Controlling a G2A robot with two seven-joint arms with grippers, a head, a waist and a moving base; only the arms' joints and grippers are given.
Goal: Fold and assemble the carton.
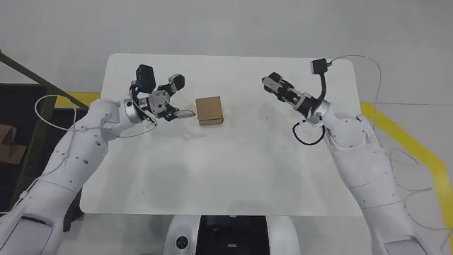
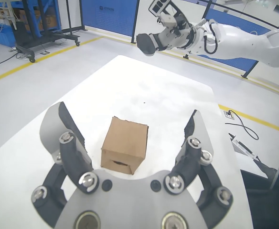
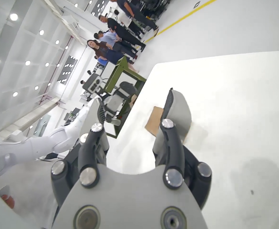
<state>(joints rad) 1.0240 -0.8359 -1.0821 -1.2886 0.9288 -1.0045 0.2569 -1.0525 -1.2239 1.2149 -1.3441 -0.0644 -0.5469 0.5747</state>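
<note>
On the white counter (image 1: 233, 177), I have the left claw (image 1: 182, 97) spread wide and empty, the right claw (image 1: 267, 83) parted too, well apart across the counter. Between them the small brown carton (image 1: 209, 110) stands folded shut, just beside the left claw, untouched by either.

The white tabletop (image 1: 212, 177) has rounded corners and stands on a light grey, glossy floor (image 1: 226, 7) marked with yellow lines (image 1: 396, 133). In the left wrist view, blue perforated partition panels (image 2: 106, 8) on black feet border the work area, with a blue shelving rack (image 2: 38, 5) and a black wheeled stand (image 2: 48, 34) beside them. The right wrist view shows a white ceiling with rows of round recessed lights (image 3: 13, 16) and a green metal frame (image 3: 114, 72) just beyond the tabletop edge.
</note>
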